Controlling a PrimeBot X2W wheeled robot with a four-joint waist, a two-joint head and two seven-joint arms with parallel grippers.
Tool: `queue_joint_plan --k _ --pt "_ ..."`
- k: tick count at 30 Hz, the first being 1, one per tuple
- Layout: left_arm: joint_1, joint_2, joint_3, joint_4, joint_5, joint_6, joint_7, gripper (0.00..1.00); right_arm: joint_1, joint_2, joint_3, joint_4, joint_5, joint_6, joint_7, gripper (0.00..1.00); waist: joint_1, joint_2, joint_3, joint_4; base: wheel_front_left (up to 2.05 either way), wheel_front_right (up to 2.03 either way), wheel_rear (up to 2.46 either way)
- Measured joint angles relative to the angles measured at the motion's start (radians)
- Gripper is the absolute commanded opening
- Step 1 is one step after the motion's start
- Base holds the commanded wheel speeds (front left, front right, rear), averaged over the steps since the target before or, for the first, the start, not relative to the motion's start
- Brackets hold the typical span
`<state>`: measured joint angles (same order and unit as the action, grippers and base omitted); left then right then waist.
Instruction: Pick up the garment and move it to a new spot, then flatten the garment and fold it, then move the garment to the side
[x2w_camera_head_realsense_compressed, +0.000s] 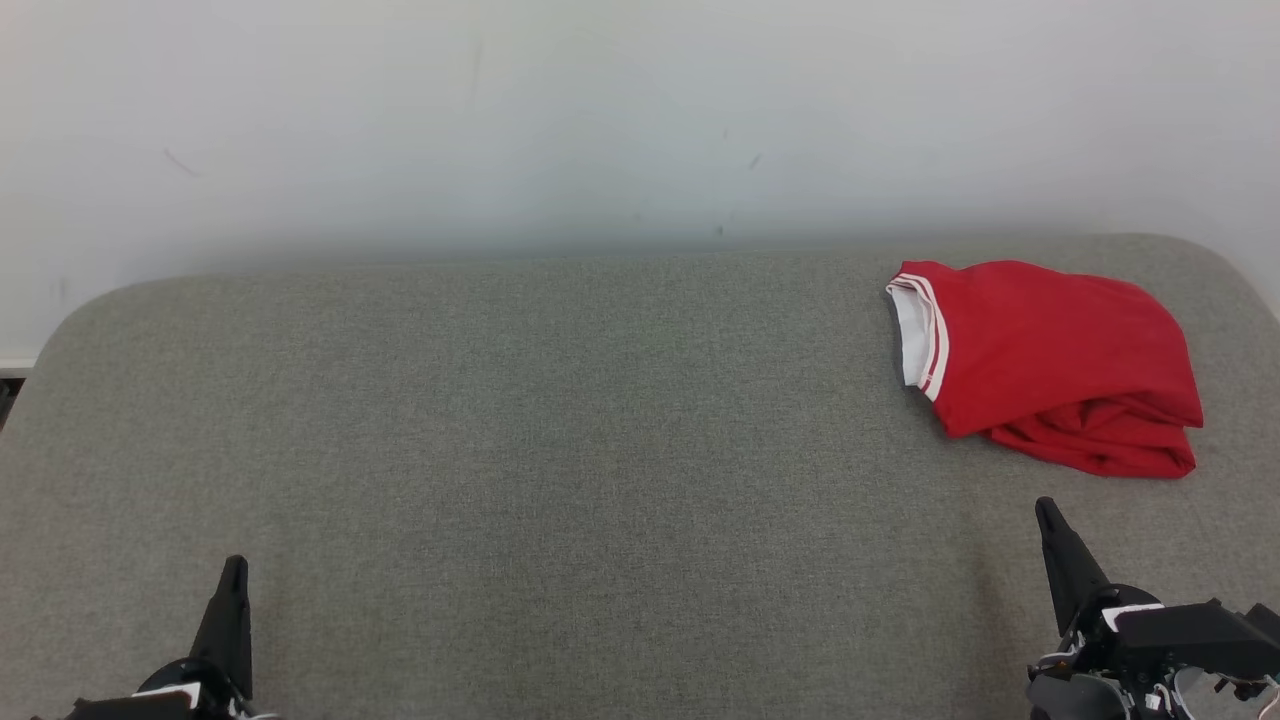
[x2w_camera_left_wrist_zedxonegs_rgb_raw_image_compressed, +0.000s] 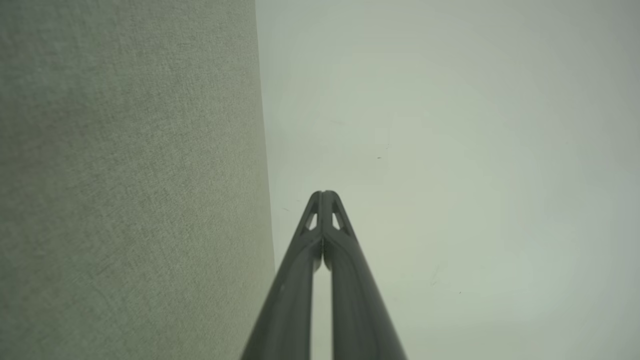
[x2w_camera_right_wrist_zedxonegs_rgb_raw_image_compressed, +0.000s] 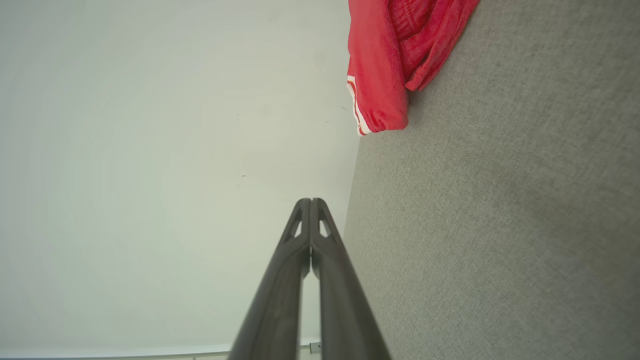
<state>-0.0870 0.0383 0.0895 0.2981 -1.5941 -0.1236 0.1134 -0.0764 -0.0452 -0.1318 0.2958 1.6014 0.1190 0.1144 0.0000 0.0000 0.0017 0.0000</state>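
Observation:
A red garment (x2w_camera_head_realsense_compressed: 1050, 365) with white-striped trim lies bunched and folded over at the far right of the grey fabric surface (x2w_camera_head_realsense_compressed: 560, 450). The right wrist view catches its trimmed end (x2w_camera_right_wrist_zedxonegs_rgb_raw_image_compressed: 385, 75) at the top. My right gripper (x2w_camera_head_realsense_compressed: 1045, 512) is at the lower right, below the garment and apart from it, its tips (x2w_camera_right_wrist_zedxonegs_rgb_raw_image_compressed: 311, 201) pressed together and empty. My left gripper (x2w_camera_head_realsense_compressed: 235, 568) sits at the lower left, far from the garment, also shut with nothing held, tips touching (x2w_camera_left_wrist_zedxonegs_rgb_raw_image_compressed: 324, 193).
A pale wall (x2w_camera_head_realsense_compressed: 600, 120) rises behind the grey surface. The surface has rounded far corners, and its left edge (x2w_camera_head_realsense_compressed: 30, 380) meets a dark gap. Wide bare fabric spreads left and centre.

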Motion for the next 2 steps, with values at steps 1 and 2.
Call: queue_joint_plan --k 1,2 --pt "0.000 0.000 0.000 0.000 0.000 0.000 0.000 0.00 0.000 0.000 0.000 0.000 0.000 0.000 0.000 0.00 0.0000 0.0000 0.000 0.000 0.00 0.00 0.00" --pt "0.000 0.000 0.000 0.000 0.000 0.000 0.000 0.00 0.000 0.000 0.000 0.000 0.000 0.000 0.000 0.00 0.0000 0.0000 0.000 0.000 0.00 0.00 0.00"
